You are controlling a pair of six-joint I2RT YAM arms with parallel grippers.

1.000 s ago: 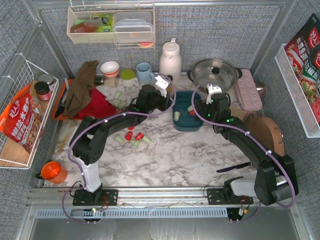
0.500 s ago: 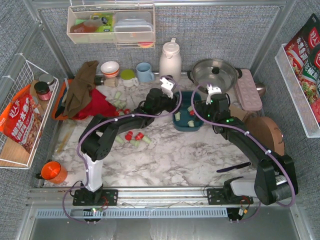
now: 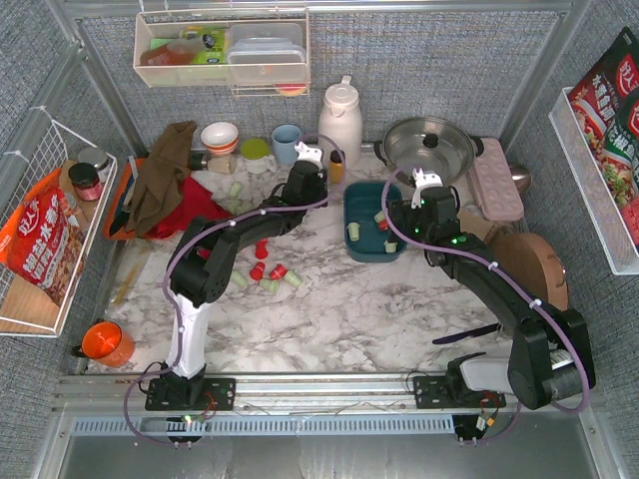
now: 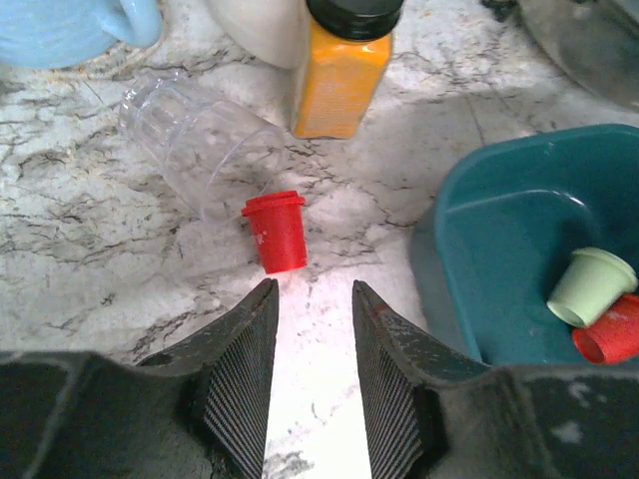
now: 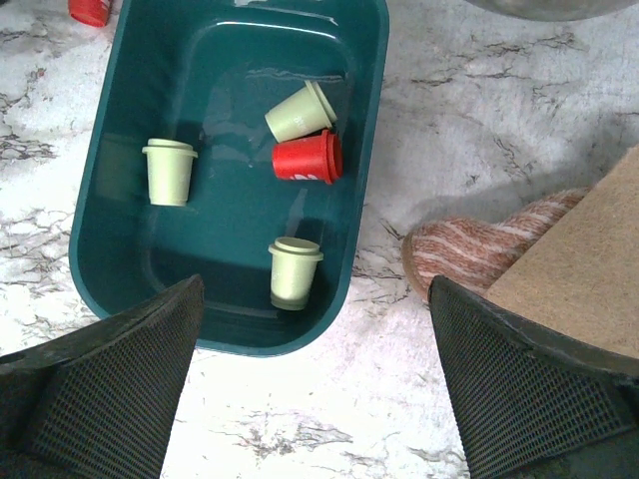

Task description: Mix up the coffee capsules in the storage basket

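L gripper (image 4: pixel 312 291) hangs low over marble tabletop (image 4: pixel 120 289), jaws only partly apart w/ a narrow gap, nothing btwn them. Red capsule (image 4: pixel 275 232) stands upright just ahead of the fingertips, not touching them. Its rim end is right by a clear plastic cup (image 4: pixel 200 150), tipped over. Orange bottle (image 4: pixel 344 65) w/ black cap stands behind the cup; blue mug (image 4: pixel 80 25) at top-left corner. Storage basket (image 4: pixel 499 249) sits to the right in this wrist view, w/ a mint pod (image 4: pixel 591 284) and red pod (image 4: pixel 609 339) touching inside.

R gripper (image 5: pixel 312 289) hovers over the basket, jaws spread wide, holding nothing. Below it, the basket holds 4 pods: 3 mint green, 1 red. The red one touches a mint one at far end. The other 2 mint lie apart, one near left wall, one at the end nearest the gripper.

Overhead: basket sits mid-table in front of steel pot (image 3: pixel 429 148), btwn the two grippers. Loose pods (image 3: pixel 268 271), red + mint, are scattered on marble left of it by L arm. A few more mint ones lie by red cloth (image 3: pixel 195 212).
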